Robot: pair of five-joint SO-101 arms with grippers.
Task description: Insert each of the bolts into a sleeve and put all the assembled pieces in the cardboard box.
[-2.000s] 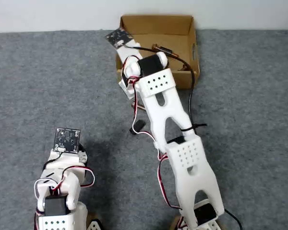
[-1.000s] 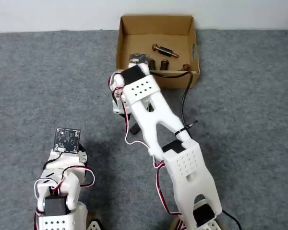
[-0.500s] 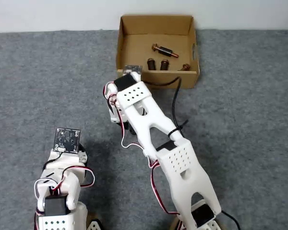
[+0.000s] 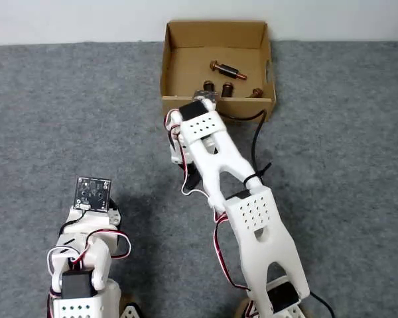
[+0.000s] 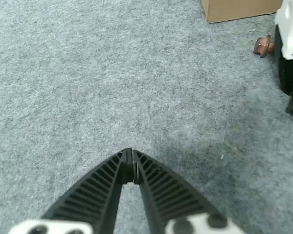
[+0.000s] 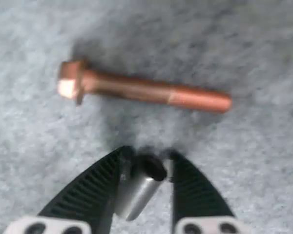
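The left gripper sits low over the grey counter at the near left, fingers closed together on nothing, just as in the earlier frames. Further right, the right arm has been busy: two seconds ago its wrist was over the cardboard box. It then drew back, swung out to the left of the box front, and has now come back in close before the front wall. The right gripper is closing on a silver sleeve, whose dark open end points toward a copper bolt. The bolt lies flat on the counter just ahead, crosswise to the sleeve and apart from it. Several assembled pieces already lie in the box. So the last drop-off looks finished and a fresh pairing is in hand — the bolt must still go into this sleeve.
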